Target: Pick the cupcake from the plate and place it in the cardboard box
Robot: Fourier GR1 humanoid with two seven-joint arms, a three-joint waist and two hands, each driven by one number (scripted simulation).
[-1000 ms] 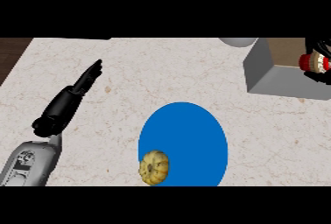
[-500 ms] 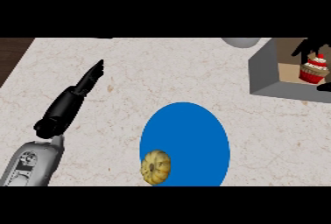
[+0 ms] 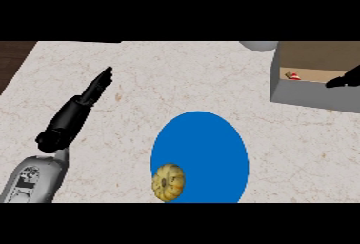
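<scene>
Cupcake (image 3: 294, 76) sits inside the cardboard box (image 3: 309, 95) at the bench's far right; only a bit of red and white shows over the box's front wall. My right hand (image 3: 345, 79) is at the box's right side, over the opening and just beside the cupcake. Only a dark sliver of it shows, so I cannot tell whether it grips or has released. My left hand (image 3: 88, 95) rests at the left over the bench (image 3: 175, 71), fingers straight, holding nothing.

Blue plate (image 3: 211, 143) is mid-bench and carries only a yellow pumpkin-like thing (image 3: 169, 181) near its lower-left edge.

Handling, my guess: the cupcake is light, with a soft top that smears and a crushable wrapper. Take it low round the wrapper sides, never the frosting. Placement looks done or nearly so.
</scene>
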